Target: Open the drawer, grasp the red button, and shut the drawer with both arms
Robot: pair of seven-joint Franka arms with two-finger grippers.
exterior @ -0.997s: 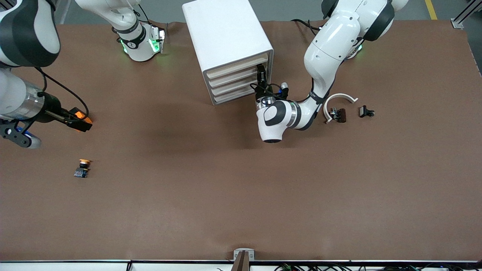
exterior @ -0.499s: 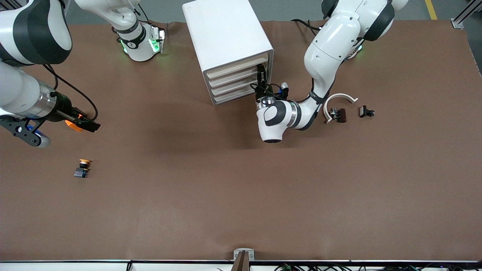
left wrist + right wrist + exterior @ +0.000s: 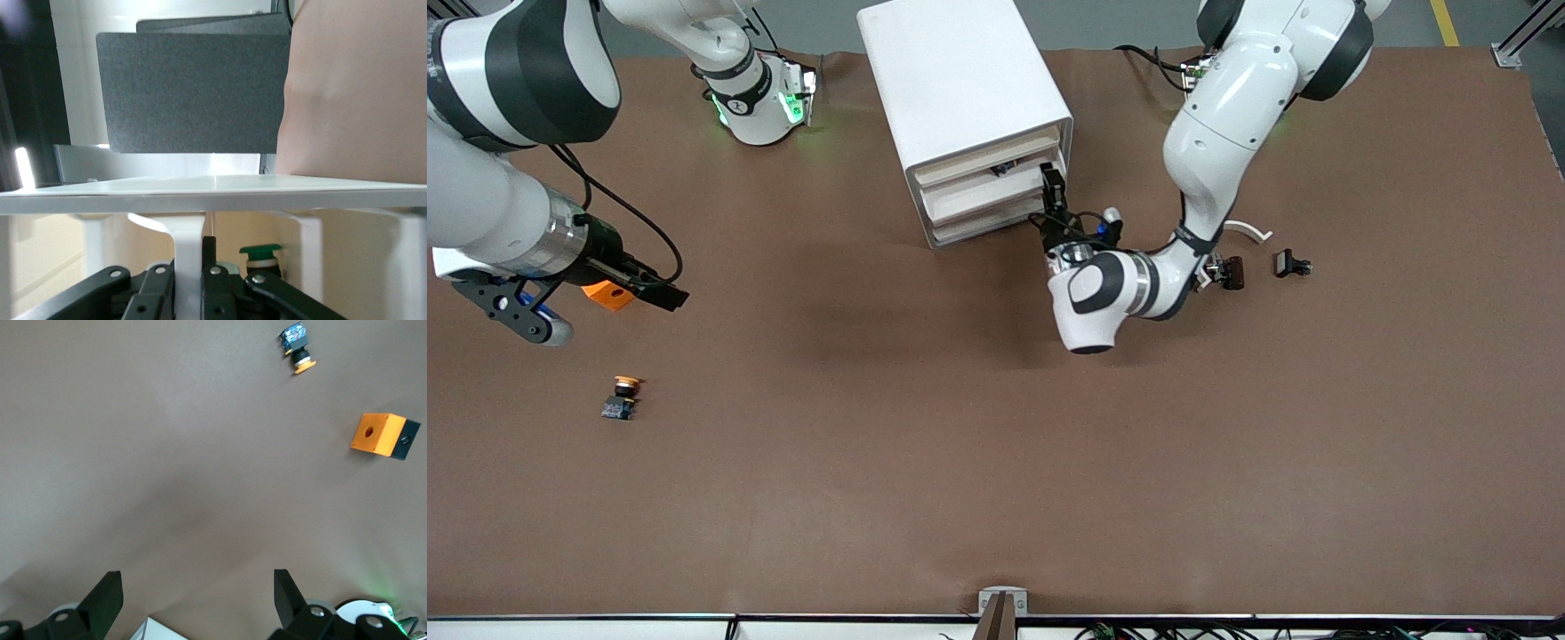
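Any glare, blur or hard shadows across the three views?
Front view: even light, soft shadows on the table, green LED glow at the right arm's base. Left wrist view: the left gripper, shut on the drawer handle, looks soft, too close; bright glare patch at one edge. Right wrist view: sharp; open right gripper over the table, orange cube crisp.

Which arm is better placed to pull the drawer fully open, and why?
Left. The left gripper is shut on the drawer handle of the partly open drawer. The right gripper is open over the table beside the orange cube.
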